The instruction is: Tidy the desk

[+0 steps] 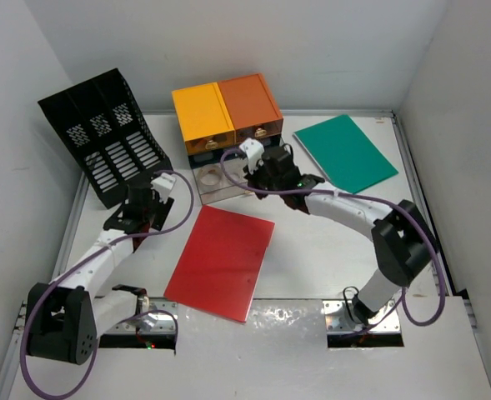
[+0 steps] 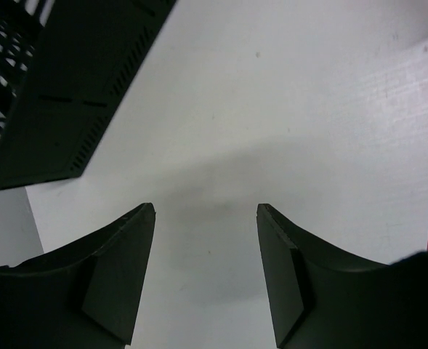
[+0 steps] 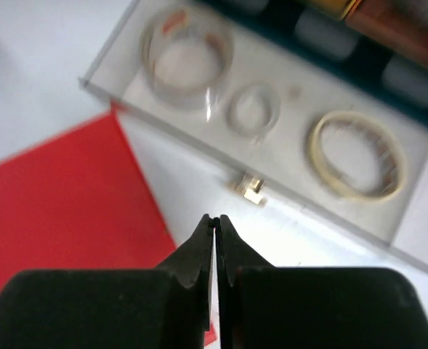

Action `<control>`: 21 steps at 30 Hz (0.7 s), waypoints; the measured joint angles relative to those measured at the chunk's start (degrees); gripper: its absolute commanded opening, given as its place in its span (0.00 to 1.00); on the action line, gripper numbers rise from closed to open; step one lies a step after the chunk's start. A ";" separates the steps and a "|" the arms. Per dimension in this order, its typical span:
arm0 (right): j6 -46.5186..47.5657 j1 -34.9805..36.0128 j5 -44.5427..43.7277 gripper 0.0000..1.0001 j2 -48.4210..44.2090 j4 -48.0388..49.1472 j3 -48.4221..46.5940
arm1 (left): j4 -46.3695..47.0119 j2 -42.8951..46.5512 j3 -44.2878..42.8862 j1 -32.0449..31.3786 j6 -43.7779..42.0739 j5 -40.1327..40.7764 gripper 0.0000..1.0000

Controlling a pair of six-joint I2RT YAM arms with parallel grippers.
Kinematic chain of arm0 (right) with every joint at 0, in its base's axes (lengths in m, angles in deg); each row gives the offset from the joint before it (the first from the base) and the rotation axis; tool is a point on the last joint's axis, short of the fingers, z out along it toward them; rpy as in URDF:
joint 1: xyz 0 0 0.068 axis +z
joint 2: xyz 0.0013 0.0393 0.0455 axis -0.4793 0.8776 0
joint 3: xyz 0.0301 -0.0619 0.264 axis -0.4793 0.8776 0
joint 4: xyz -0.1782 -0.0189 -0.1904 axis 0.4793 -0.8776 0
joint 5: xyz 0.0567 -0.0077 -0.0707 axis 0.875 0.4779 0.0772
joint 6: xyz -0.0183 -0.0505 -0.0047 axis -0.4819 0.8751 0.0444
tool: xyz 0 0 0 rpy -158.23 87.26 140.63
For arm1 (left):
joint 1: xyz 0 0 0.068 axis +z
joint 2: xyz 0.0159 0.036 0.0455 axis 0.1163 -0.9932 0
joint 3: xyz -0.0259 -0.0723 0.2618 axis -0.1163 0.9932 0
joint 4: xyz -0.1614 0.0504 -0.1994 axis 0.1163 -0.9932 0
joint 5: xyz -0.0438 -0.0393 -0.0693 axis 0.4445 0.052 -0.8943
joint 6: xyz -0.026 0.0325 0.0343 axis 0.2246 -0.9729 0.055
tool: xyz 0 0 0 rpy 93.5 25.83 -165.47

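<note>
- Overall, the desk (image 1: 312,250) fills the floor of the top view; the items to be tidied lie spread across its far half, and both arm bases sit at its near edge
- Right gripper (image 3: 215,218): jaws pressed together with nothing between them, tips hanging just short of the brass knob (image 3: 250,187) of the clear drawer (image 3: 290,156); this closed posture probably suits nudging the drawer rather than grasping
- The clear drawer is pulled out from the bottom of the yellow-and-orange drawer unit (image 1: 226,108), so its contents lie exposed to the wrist camera
- Left gripper (image 2: 205,211): jaws spread apart and empty, poised over bare desk just beside the black file rack (image 1: 103,142); it appears to be idle here
- Red sheet (image 1: 222,260) lies flat between the 2 arms, 1 corner near the drawer front; green sheet (image 1: 345,152) lies flat, well apart, toward the far right
- Hard to make out: the 3 ring-shaped objects (image 3: 320,154) in the drawer are blurred, possibly tape rolls; whether the red and green items are folders, books or single sheets cannot be told
- Hidden or cut off: both sets of fingers sit beneath their wrists in the top view; the upper drawers are closed; the red sheet shows only as a sliver at the right edge of the left wrist view
</note>
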 measured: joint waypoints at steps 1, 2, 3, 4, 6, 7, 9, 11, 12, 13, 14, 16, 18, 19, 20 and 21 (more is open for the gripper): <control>0.00 0.00 0.39 0.00 -0.11 0.92 2.19 | 0.74 0.33 0.00 0.00 0.00 0.02 0.56; 0.00 -0.02 0.50 0.00 0.46 1.46 3.93 | 1.75 0.46 0.00 0.00 0.00 0.04 0.56; -0.02 -0.02 0.59 0.00 1.79 1.40 5.25 | 2.56 0.44 0.02 0.00 0.00 0.02 0.57; -0.04 -0.02 0.63 0.00 3.69 1.09 5.79 | 3.04 0.44 0.07 0.02 0.00 0.02 0.57; -0.22 -0.02 0.28 0.00 8.02 0.68 5.84 | 3.69 0.44 0.20 0.02 0.00 -0.02 0.56; -0.28 -0.02 0.13 0.00 9.81 0.55 5.79 | 3.82 0.46 0.31 0.02 0.00 -0.02 0.57; -0.42 -0.02 -0.39 0.00 13.44 -0.20 5.01 | 4.02 0.46 0.48 0.02 -0.04 0.00 0.57; -0.39 -0.02 -1.62 0.00 15.65 -0.11 2.47 | 4.24 0.48 0.68 0.04 -0.17 0.02 0.57; -0.22 -0.02 -2.40 0.00 16.50 0.24 0.72 | 4.26 0.50 0.74 0.04 -0.20 0.02 0.57; 0.02 -0.09 -3.30 0.00 17.38 0.68 -0.92 | 4.39 0.50 0.85 0.04 -0.22 0.02 0.57; 0.20 -0.13 -4.37 0.00 18.38 1.57 -2.62 | 4.48 0.52 0.96 0.04 -0.28 0.00 0.56; 0.24 -0.46 -5.46 0.00 20.13 3.23 -5.18 | 4.44 0.52 1.05 0.04 -0.39 0.02 0.57; 0.15 -0.92 -6.29 0.00 21.73 5.31 -6.47 | 4.44 0.57 1.05 0.04 -0.42 0.04 0.57; -0.07 -1.22 -6.75 0.00 22.45 6.67 -6.84 | 4.46 0.57 1.05 0.04 -0.39 0.09 0.57; -0.28 -1.68 -6.91 0.00 23.37 7.54 -7.28 | 4.44 0.57 1.07 0.04 -0.42 0.15 0.57; -0.76 -2.25 -7.32 0.00 24.35 8.94 -7.80 | 4.44 0.57 1.07 0.04 -0.42 0.17 0.56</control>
